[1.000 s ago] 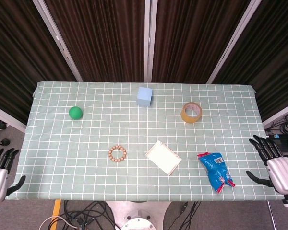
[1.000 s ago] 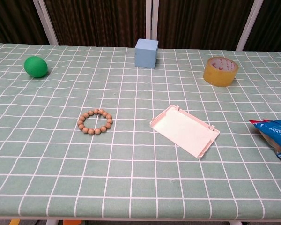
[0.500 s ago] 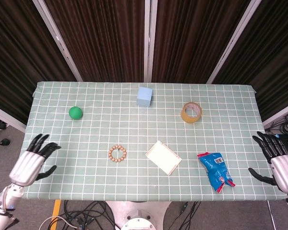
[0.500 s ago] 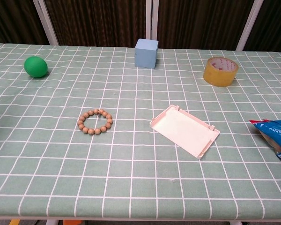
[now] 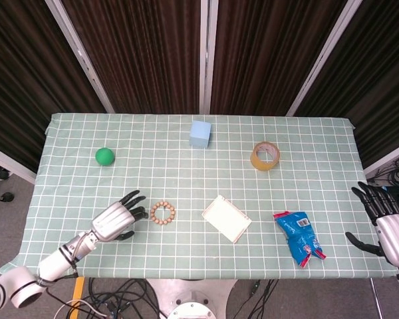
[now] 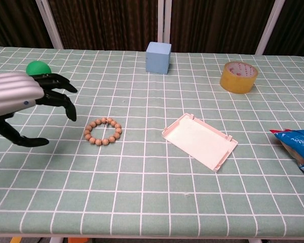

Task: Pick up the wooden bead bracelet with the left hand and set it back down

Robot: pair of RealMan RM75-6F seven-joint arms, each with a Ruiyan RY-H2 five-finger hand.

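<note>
The wooden bead bracelet (image 5: 163, 212) (image 6: 103, 131) lies flat on the green checked cloth, left of the table's middle. My left hand (image 5: 118, 219) (image 6: 25, 98) hovers just to its left, fingers spread and pointing toward it, holding nothing and not touching the beads. Off the table's right edge, my right hand (image 5: 388, 226) is open with its fingers apart; the chest view does not show it.
A green ball (image 5: 104, 156) sits at the back left, a blue cube (image 5: 200, 133) at the back middle, a tape roll (image 5: 265, 156) at the back right. A white tray (image 5: 226, 218) lies right of the bracelet, with a blue snack bag (image 5: 298, 238) to the right of it.
My left hand has swept in from the table's left edge to just beside the bracelet and now shows in the chest view. The right hand has barely shifted.
</note>
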